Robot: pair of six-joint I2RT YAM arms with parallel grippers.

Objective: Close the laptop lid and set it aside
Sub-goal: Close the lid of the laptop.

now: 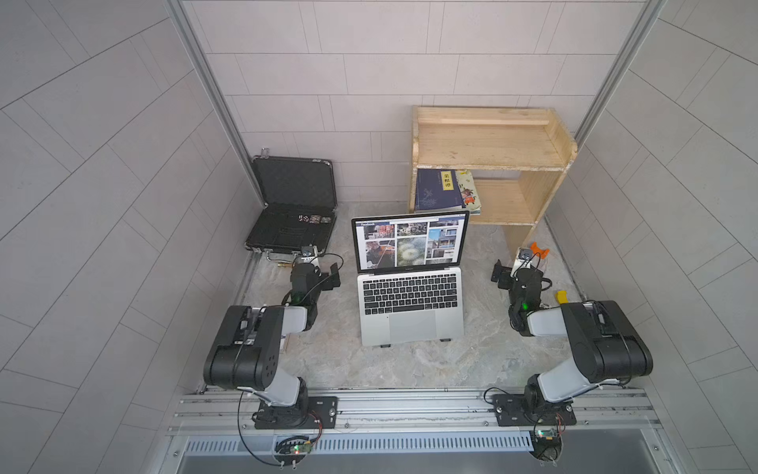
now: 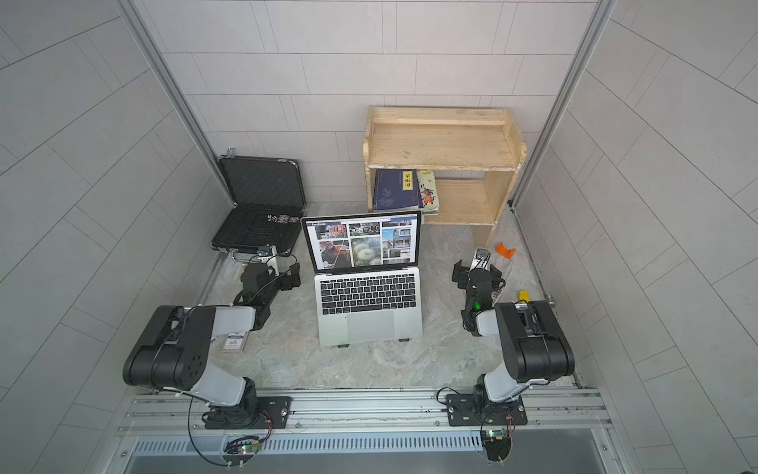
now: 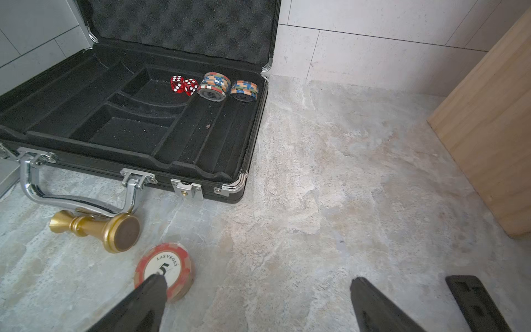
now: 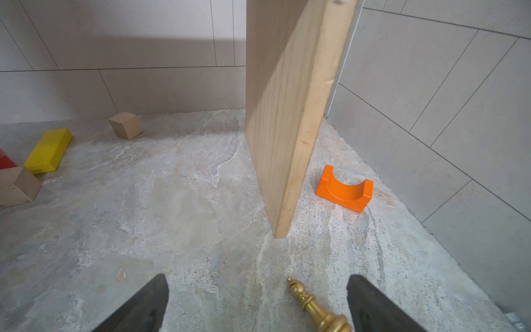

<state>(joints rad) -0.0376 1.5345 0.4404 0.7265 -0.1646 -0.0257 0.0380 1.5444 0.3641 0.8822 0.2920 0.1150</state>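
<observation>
The laptop (image 1: 411, 312) is sitting in the middle of both top views, its base tilted up on small black feet (image 1: 385, 346). The laptop lid (image 1: 410, 243) is standing open with the lit screen facing my bases. I am hovering my left gripper (image 3: 255, 283) low, just left of the hinge in a top view, jaws spread wide and grasping nothing. It is pointing at the black briefcase (image 3: 138, 120), and a red poker chip (image 3: 162, 266) is showing partly behind one finger. My right gripper (image 4: 257, 278) is hanging at the right of the hinge, equally spread and empty, with a golden chess piece (image 4: 313, 309) lying at the bottom of its wrist frame. I am flanking the lid, I judge, so either arm can reach its top edge and fold it down; nothing is closed yet.
</observation>
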